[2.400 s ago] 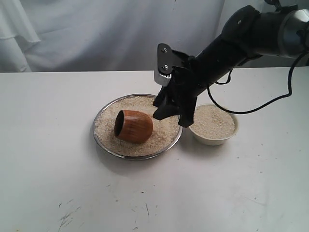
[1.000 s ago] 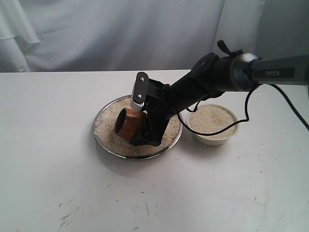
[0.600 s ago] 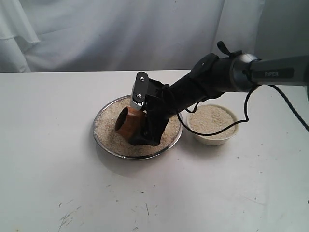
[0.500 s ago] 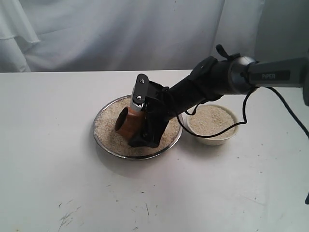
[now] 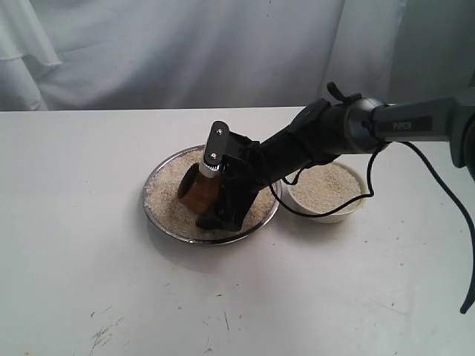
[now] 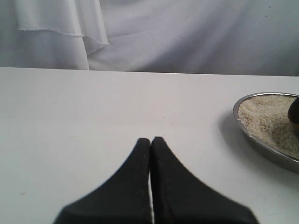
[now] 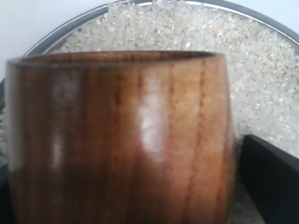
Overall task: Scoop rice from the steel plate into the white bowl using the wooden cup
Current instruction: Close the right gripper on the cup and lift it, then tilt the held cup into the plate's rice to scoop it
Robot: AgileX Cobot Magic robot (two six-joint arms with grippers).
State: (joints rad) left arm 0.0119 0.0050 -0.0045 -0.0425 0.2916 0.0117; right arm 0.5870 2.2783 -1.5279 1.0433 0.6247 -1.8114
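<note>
Right gripper (image 5: 207,207) stands wide open astride the wooden cup (image 5: 193,194), which lies on its side on the rice (image 5: 167,197) in the steel plate (image 5: 146,202), not gripped; recommend closing squarely on its mid-body, firmly against slip.

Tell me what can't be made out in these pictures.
- The cup's inside: too small in the exterior view; the right wrist view shows only its side.
- Far finger of the right gripper: hidden behind the cup, exterior view.
- Most of the plate: cut off at the left wrist view's edge.
</note>
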